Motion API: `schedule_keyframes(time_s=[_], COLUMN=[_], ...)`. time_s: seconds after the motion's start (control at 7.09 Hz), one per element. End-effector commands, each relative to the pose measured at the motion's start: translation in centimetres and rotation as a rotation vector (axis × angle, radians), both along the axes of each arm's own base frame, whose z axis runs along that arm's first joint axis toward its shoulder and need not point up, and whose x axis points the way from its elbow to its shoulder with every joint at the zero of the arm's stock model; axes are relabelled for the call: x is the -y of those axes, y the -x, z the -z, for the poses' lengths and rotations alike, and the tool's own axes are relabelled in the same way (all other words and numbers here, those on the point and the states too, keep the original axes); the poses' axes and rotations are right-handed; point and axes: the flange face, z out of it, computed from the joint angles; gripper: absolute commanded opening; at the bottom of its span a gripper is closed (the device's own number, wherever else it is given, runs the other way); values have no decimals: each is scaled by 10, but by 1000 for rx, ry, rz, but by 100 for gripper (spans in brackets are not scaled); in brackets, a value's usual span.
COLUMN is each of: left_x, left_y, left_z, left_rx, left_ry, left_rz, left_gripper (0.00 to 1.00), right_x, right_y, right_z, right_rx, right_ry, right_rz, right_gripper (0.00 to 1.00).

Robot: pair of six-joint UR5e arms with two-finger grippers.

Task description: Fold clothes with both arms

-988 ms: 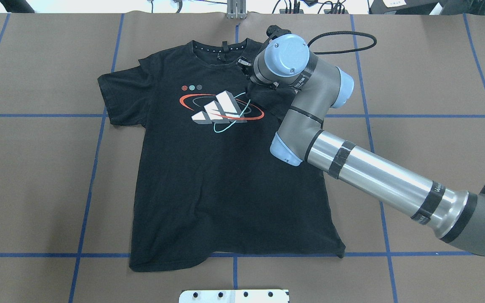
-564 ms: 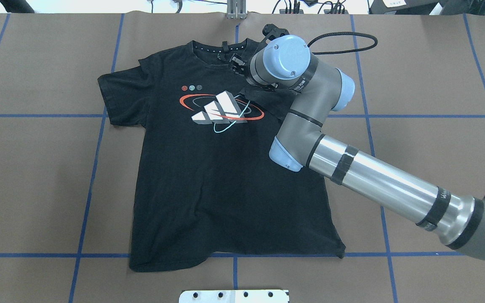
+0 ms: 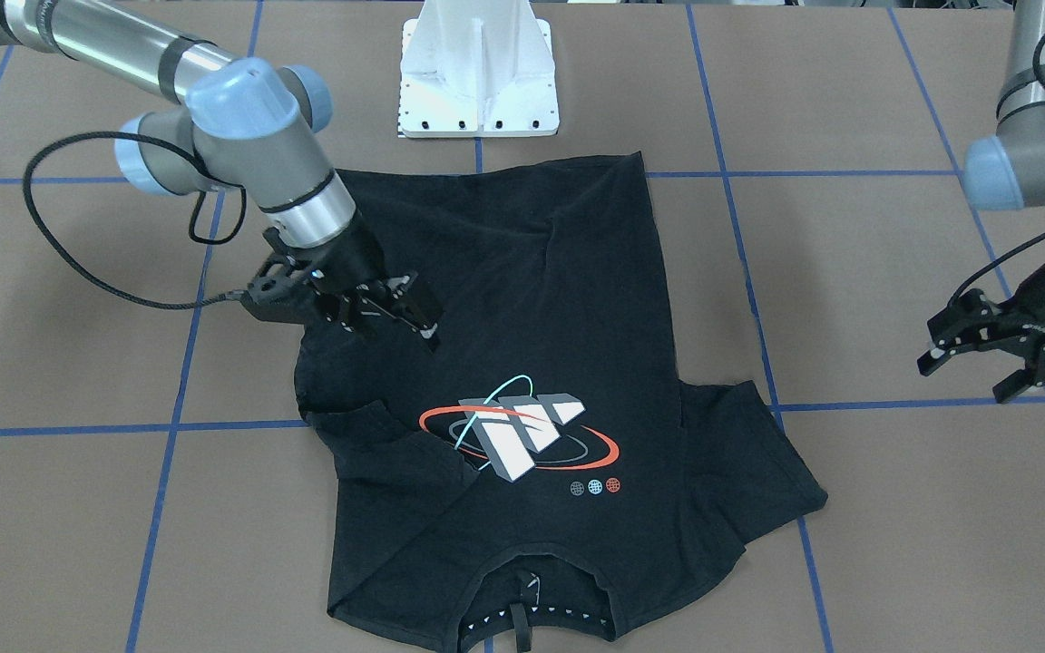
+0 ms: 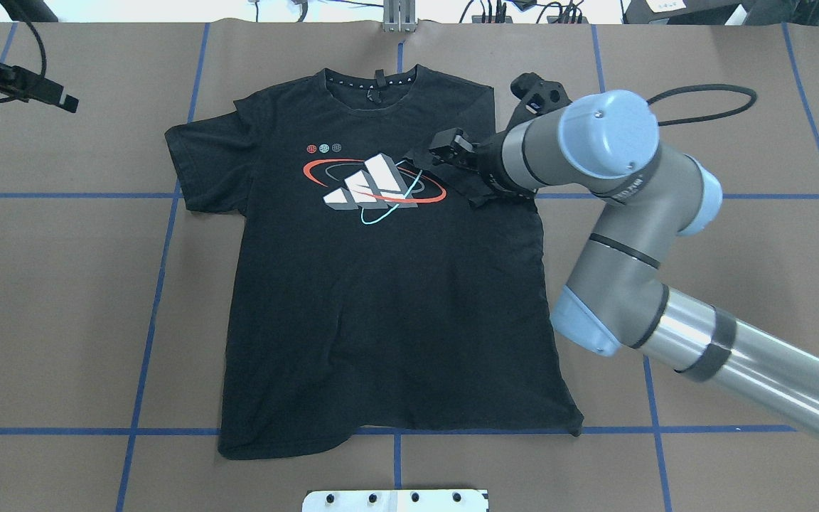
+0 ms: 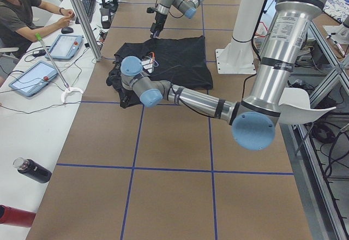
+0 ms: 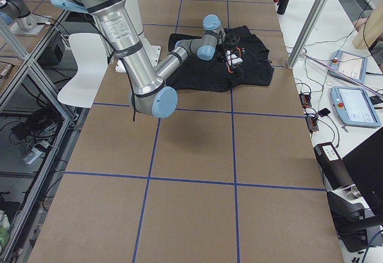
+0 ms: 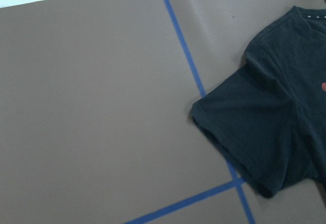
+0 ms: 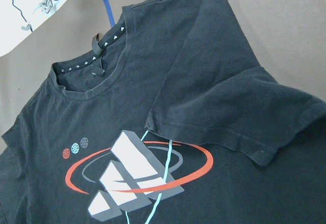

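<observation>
On the brown table (image 4: 61,284) a black T-shirt (image 4: 381,320) lies flat with its picture (image 4: 374,188) facing up. The neck points away from the robot. The sleeve on the robot's right side (image 8: 229,117) is folded in over the chest, and its edge lies on a bit of the picture. The other sleeve (image 7: 254,132) lies spread out flat. The right gripper (image 3: 400,317) hangs well above the folded sleeve. Its fingers are apart and hold nothing. The left gripper (image 3: 965,381) is well away from the shirt, over bare table. Its fingers are spread wide and hold nothing too. A white base (image 3: 479,68) stands near the shirt's bottom edge.
</observation>
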Motion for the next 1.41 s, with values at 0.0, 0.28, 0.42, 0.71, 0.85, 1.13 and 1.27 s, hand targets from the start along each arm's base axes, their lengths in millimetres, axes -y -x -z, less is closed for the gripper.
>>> schedule_keyframes(time_s=[0.0, 0.28, 0.42, 0.71, 0.85, 1.13, 1.27], left_x=[44, 50, 51, 53, 49, 48, 48], left_y=[-53, -123, -131, -151, -161, -162, -162], left_z=[-48, -43, -55, -66, -73, -74, -74], left_rx=[13, 7, 16, -16, -10, -9, -8], left_ry=[-117, -73, -54, -54, -44, -43, -40], left_rz=[25, 106, 101, 97, 84, 82, 83], left_gripper=[84, 71, 61, 59, 55, 47, 19], right_x=[-35, -44, -44, -43, -43, -42, -42], right_y=[-45, -59, -58, -57, -56, -54, -54], right_z=[-12, -33, -37, -41, -40, -38, -36], right_rx=[22, -8, -16, -25, -23, -22, -20], right_ry=[-9, 11, 14, 16, 13, 12, 10], right_rz=[12, 11, 13, 8, 8, 8, 7], right_gripper=[100, 100, 100, 100, 100, 99, 99])
